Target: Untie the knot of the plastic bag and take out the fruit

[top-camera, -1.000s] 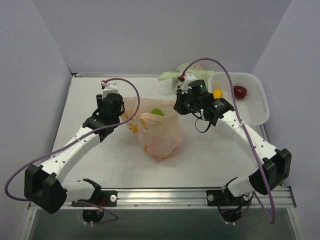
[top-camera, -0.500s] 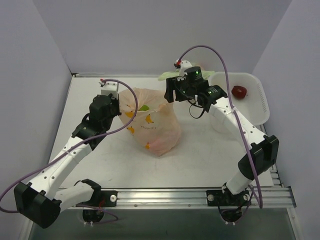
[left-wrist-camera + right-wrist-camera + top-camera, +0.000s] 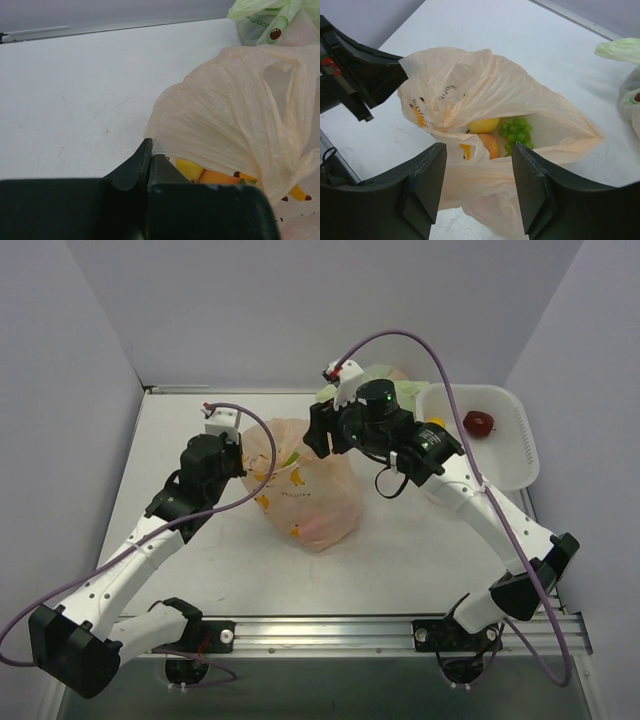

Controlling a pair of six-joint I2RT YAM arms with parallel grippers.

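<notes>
The peach-orange plastic bag (image 3: 310,495) stands mid-table with its mouth gaping; no knot is in view. My left gripper (image 3: 243,454) is shut on the bag's left rim (image 3: 165,145), holding that film up. My right gripper (image 3: 320,432) hangs open just above the mouth, its jaws (image 3: 479,150) apart over the near rim with nothing between them. Inside the bag (image 3: 485,85) lie fruit: a green grape bunch (image 3: 516,131), a yellow one (image 3: 484,125) and a peach-coloured one (image 3: 491,145). The left gripper's tip (image 3: 395,70) shows at the bag's far-left corner.
A white basket (image 3: 510,455) at the back right holds a red fruit (image 3: 479,423) and a yellow one (image 3: 436,422). A pale green bag (image 3: 372,378) lies behind the right gripper, also seen in the left wrist view (image 3: 270,20). Walls enclose the table.
My right gripper has opened and swung left from the basket side to above the bag's mouth. My left gripper has shut on the bag's rim and raised it, spreading the mouth.
</notes>
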